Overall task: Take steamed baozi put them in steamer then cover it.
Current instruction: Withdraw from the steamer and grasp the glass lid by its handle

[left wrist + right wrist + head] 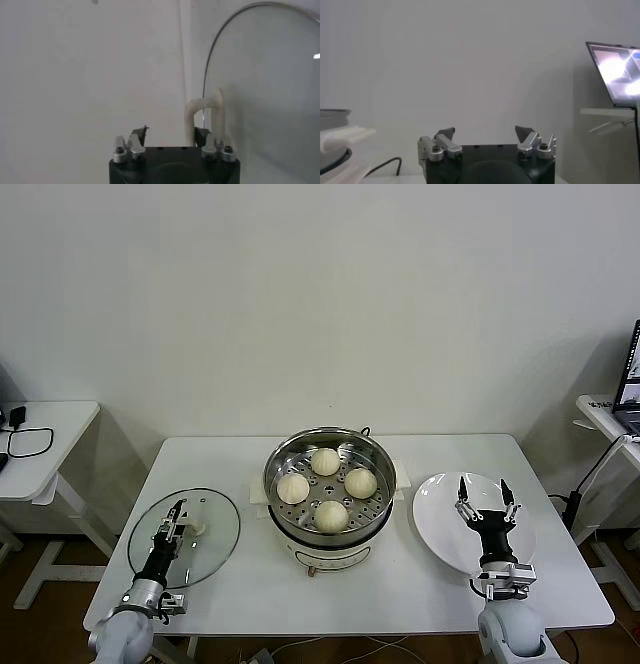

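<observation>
Several cream-white baozi [325, 461] sit on the perforated tray inside the shiny steamer [275, 466] at the middle of the table. The glass lid [215, 536] lies flat on the table to its left, its white handle [196, 528] pointing up. My left gripper [178, 514] is low over the lid. In the left wrist view the handle [200, 107] stands between the fingers of the left gripper [172, 131], close to one finger, with a gap to the other. My right gripper [486, 494] hangs open over the empty white plate [435, 519], and the right gripper [485, 131] holds nothing.
A white side table [50, 434] with a black cable stands at the far left. Another side table with a laptop [630, 384] stands at the far right. White handles stick out from the steamer's sides. The table's front edge is near both arms.
</observation>
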Controlling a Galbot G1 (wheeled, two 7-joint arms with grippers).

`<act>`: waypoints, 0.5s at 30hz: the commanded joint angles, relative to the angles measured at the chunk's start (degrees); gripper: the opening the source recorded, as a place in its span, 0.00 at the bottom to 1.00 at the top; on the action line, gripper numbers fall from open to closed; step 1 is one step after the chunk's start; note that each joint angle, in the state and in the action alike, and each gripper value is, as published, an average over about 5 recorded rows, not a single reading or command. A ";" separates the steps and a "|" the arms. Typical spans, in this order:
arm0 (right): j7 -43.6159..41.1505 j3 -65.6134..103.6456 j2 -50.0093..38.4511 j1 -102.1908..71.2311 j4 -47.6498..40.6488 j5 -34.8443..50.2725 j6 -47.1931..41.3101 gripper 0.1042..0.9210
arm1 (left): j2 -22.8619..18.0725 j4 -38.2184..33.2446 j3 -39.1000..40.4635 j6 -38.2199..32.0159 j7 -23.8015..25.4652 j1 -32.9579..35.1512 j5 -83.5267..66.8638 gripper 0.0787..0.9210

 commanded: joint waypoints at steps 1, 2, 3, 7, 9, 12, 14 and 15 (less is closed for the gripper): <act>0.09 0.09 0.07 -0.22 0.42 -0.20 -0.06 0.88 | -0.18 0.11 0.09 -0.69 0.17 -0.27 -0.66 0.50; 0.08 0.12 0.06 -0.24 0.46 -0.20 -0.05 0.88 | -0.16 0.00 0.05 -0.79 0.18 -0.25 -0.84 0.46; 0.08 0.16 0.05 -0.25 0.52 -0.20 -0.04 0.88 | -0.12 -0.10 0.02 -0.87 0.20 -0.21 -1.00 0.43; 0.07 0.24 0.14 -0.24 0.72 -0.19 0.00 0.88 | 0.07 -0.76 -0.24 -0.70 0.29 0.00 -1.30 0.29; 0.04 0.19 0.25 -0.29 0.81 -0.25 0.03 0.88 | 0.19 -1.83 -0.48 -0.44 0.52 0.22 -1.89 0.22; 0.00 0.09 0.43 -0.45 1.00 -0.39 0.08 0.88 | 0.84 -5.42 -1.51 0.45 1.30 0.76 -3.83 0.15; -0.01 0.02 0.46 -0.58 1.17 -0.49 0.09 0.88 | 1.87 -9.35 -2.87 1.37 2.18 1.32 -5.73 0.13; -0.03 -0.02 0.44 -0.63 1.27 -0.53 0.09 0.88 | 2.52 -11.70 -3.73 1.89 2.90 1.65 -6.69 0.13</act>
